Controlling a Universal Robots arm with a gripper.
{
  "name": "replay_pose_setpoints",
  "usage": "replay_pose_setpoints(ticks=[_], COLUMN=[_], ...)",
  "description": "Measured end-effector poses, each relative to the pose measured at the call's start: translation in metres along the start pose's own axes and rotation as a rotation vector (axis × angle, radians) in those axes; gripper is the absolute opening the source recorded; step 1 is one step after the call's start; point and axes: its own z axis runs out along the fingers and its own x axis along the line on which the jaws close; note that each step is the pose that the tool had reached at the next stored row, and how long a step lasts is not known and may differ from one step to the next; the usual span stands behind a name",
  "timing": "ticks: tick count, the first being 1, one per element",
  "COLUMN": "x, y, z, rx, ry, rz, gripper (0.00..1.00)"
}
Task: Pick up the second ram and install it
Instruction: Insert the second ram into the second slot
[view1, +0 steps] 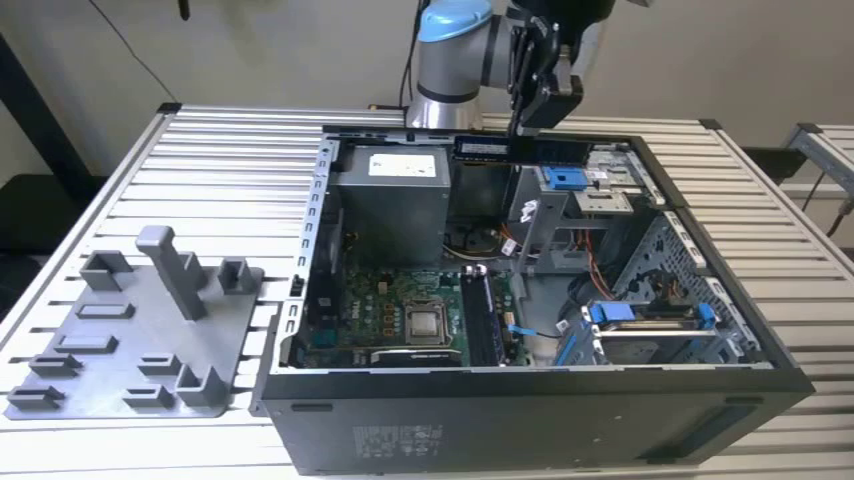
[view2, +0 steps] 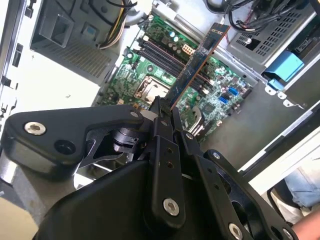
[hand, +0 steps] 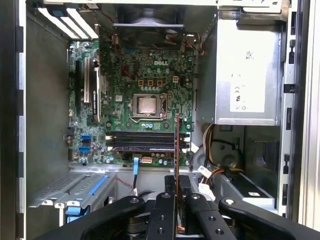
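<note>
Fingers (view2: 162, 125) clamped tight on my second ram (view2: 196, 62): slim dark strip, copper-tinged edge I think, over the computer case (view1: 534, 420).

arm (view1: 441, 80): silver, blue joint cap | claw (view2: 164, 112): black, silver screws

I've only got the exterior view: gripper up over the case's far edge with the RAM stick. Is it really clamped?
Observer: Yes. In the second wrist view the gripper is shut on the RAM stick, pinching its flat sides.
Operator: How does it line up with the slots?
Observer: In the first wrist view the stick lies across the memory slots, roughly square to them.
Operator: Anyone near the rig?
Observer: The second wrist view shows what looks like a person's blue clothing beyond the computer case.
</note>
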Motion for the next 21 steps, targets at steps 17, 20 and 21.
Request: replay_pose_setpoints(ticks=[17, 20, 21], x=[0.0015, 0.0015, 0.0015], y=[-0.0001, -0.0001, -0.0001], z=[0.0000, 0.0001, 0.0001], rx=[-0.0018, -0.0023, -0.0024], ry=[-0.0065, -0.0081, -0.0086], rz=[0.191, 0.235, 0.248], gripper=[0.14, 0.14, 0.14])
